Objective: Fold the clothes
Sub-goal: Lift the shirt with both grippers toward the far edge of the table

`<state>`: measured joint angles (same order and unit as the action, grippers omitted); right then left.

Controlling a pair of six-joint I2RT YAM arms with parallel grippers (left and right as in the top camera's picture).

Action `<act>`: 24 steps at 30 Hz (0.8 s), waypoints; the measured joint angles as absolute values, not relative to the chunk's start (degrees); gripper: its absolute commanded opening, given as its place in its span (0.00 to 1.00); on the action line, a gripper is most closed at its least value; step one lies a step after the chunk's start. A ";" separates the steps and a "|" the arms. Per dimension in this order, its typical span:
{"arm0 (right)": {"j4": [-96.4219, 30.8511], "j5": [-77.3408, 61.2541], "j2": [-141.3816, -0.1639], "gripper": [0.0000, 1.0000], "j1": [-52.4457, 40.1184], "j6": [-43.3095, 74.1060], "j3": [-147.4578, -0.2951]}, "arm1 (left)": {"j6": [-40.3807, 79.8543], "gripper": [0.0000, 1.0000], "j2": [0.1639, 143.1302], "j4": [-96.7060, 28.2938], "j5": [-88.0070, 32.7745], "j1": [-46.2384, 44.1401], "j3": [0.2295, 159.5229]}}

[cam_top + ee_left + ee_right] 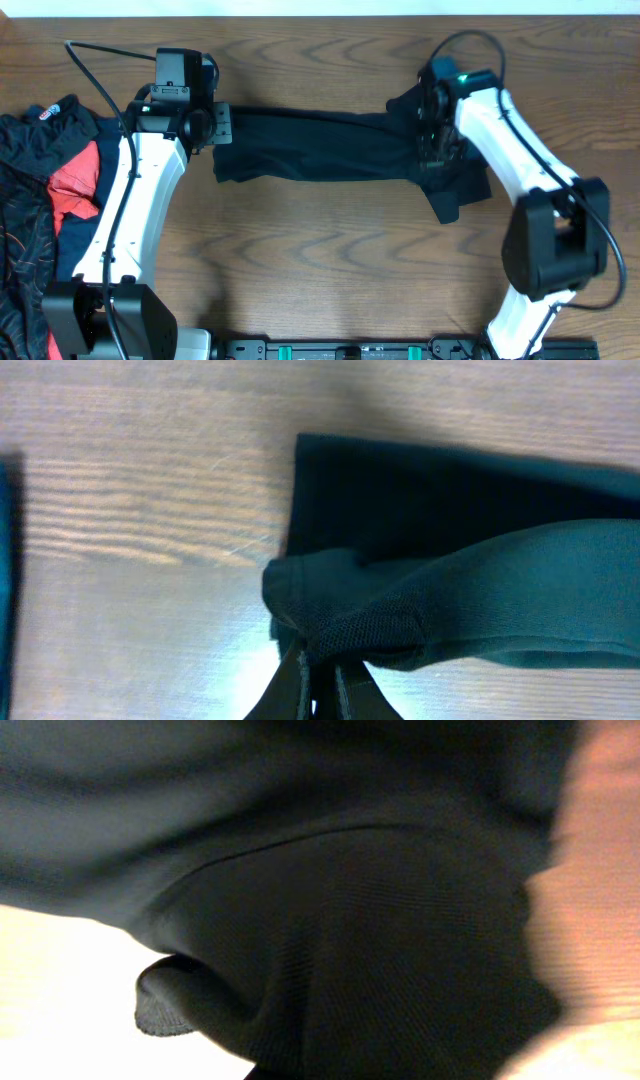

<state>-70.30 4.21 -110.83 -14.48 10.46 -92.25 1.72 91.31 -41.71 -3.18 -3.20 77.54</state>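
Observation:
A plain black garment (320,145) lies stretched in a long band across the wooden table between my two grippers. My left gripper (222,125) is at its left end. In the left wrist view the left gripper (320,678) is shut on a bunched fold of the black fabric (450,580), lifted a little above the flat layer beneath. My right gripper (437,150) sits on the crumpled right end. In the right wrist view black cloth (350,920) fills the frame and hides the fingers, bunching down to where the jaws are.
A pile of other clothes (30,230) lies at the table's left edge, with a red piece (75,180) and black-patterned fabric in it. The arms' base rail (350,350) runs along the front edge. Bare wood (330,260) shows in front of the garment.

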 measured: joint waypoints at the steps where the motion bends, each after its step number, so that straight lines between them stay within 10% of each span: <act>1: -70.85 4.54 -109.58 0.02 -14.48 10.44 -94.13 | 1.72 0.06 91.31 -41.36 -3.92 -3.20 77.54; 24: -76.27 7.53 -104.71 0.01 0.30 10.17 -131.98 | 5.52 0.06 71.48 -15.77 0.62 -3.20 77.56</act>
<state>-76.27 7.53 -104.71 0.30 10.17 -131.98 5.52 71.48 -15.77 0.62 -3.20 77.56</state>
